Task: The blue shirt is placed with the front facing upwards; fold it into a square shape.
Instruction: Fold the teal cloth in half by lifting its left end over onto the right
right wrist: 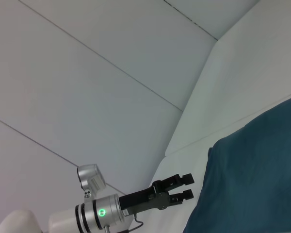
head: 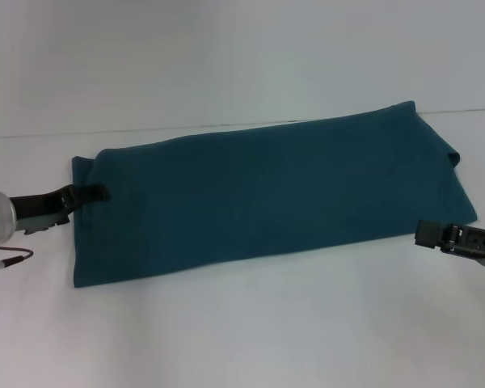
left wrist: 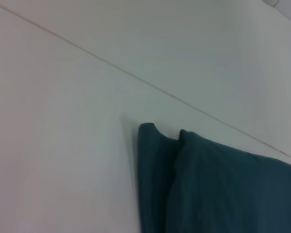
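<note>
Left hand (head: 95, 193) sits at the blue shirt's (head: 267, 194) left edge, its fingers (right wrist: 186, 187) spread apart at the cloth. I see the shirt folded into a long band across the white bench (head: 242, 331). Right hand (head: 424, 234) hovers just beside its right end; I cannot tell its grip.

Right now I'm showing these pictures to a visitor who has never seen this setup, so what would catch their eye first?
The blue shirt dominates: a long teal band folded lengthwise across the white table, no print showing. The left gripper sits open at the shirt's left end, a little below its upper corner, a green light glowing on its wrist. The right gripper waits just off the shirt's lower right edge.
</note>
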Available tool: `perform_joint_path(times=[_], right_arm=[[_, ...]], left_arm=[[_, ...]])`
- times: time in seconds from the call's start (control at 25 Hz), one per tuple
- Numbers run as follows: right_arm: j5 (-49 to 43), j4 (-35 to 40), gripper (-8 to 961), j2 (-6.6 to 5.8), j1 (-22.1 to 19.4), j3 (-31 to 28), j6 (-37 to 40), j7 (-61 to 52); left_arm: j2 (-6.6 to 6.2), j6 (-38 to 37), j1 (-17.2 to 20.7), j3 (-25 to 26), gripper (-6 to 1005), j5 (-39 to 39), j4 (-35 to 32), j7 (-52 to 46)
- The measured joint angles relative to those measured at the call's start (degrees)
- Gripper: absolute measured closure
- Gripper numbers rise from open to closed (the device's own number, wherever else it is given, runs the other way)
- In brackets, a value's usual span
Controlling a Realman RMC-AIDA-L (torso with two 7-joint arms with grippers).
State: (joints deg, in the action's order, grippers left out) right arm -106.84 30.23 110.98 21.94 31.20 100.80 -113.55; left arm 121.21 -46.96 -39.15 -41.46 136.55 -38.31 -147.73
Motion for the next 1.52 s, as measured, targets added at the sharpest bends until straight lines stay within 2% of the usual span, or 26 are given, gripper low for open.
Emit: perform_joint_path(times=[0.92,1.24,1.52], right_arm=[[0.1,0.0,279,-0.07,-0.2,0.0,0.0,0.0],[0.1,0.0,280,0.01,-0.2,0.0,0.1,0.0],[0.1,0.0,280,0.01,-0.4,-0.2,0.3,0.0]], left_arm=[[0.09,1.1,-0.2,0.0,114,0.0,2.6,-0.5],[0.32,0.9,-3.0,-0.7,117,-0.3,6.0,0.0],[1.51,-0.4,-5.8,-2.9,121,-0.7,6.4,-0.8]])
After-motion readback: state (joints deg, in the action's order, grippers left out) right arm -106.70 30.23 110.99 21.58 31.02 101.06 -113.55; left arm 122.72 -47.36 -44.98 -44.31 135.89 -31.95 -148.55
